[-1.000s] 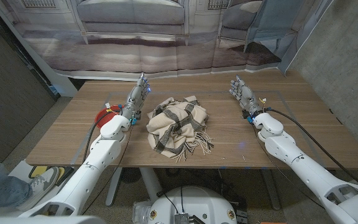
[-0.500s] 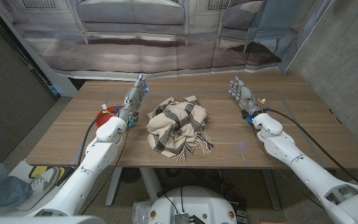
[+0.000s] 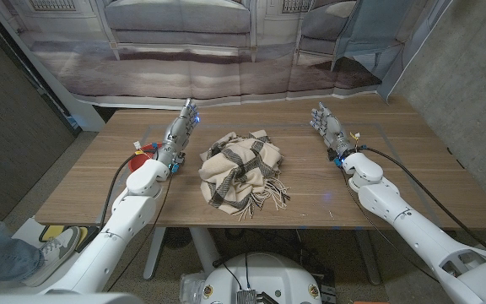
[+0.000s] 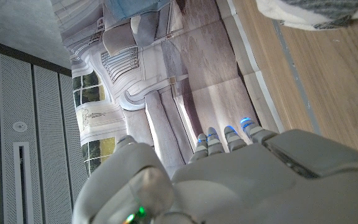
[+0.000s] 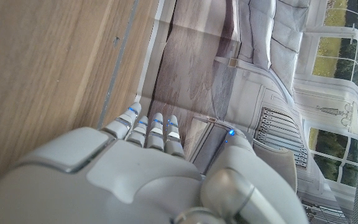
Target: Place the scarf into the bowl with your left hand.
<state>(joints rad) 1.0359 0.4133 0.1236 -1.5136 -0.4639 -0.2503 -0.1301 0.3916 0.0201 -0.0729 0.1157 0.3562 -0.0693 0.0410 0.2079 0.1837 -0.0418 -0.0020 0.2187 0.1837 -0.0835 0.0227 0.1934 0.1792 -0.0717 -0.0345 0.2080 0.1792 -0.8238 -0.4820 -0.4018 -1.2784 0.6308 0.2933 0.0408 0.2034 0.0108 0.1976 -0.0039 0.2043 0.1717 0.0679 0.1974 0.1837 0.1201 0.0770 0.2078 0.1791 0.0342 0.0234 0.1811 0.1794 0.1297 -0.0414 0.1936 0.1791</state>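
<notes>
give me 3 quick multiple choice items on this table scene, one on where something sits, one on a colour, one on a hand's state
1. Where does the scarf lie?
A. in the bowl
B. on the table between the two hands
C. draped over the right arm

2. What colour is the bowl beside the left arm?
A. red
B. green
C. white

3. What is the left hand doing?
A. gripping the scarf
B. holding the bowl
C. holding nothing, fingers extended

Answers:
1. B, the head view shows the scarf bunched mid-table, with the left hand and right hand on either side.
2. A, a red rim shows behind the left arm.
3. C, its fingers point away from the robot, apart from the scarf.
</notes>
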